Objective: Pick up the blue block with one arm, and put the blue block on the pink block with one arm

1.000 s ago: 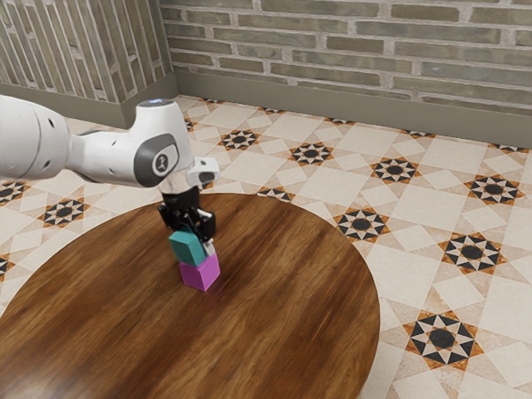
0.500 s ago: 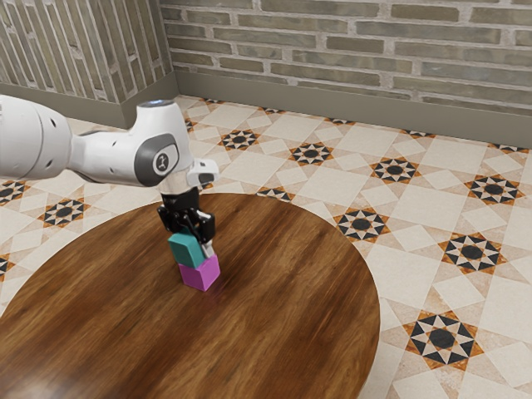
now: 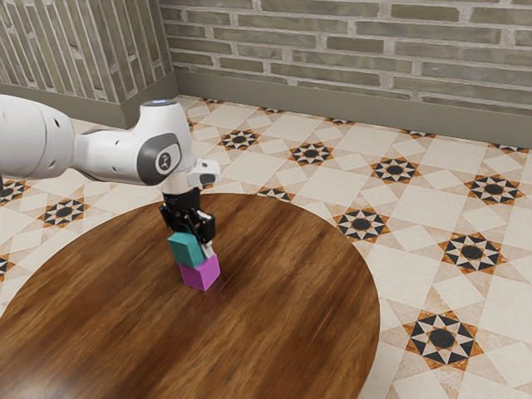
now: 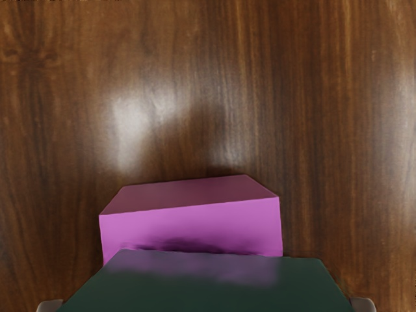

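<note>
My pincer, still clamped on the blue block, has eased down a touch, so it now seems seated on the pink block, ready for release.

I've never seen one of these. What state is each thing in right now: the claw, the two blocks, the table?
gripper: shut on the blue block, a finger on each side.
blue block: held, sitting on top of the pink block.
pink block: flat on the table, under the blue block.
table: carries the stack.
</note>
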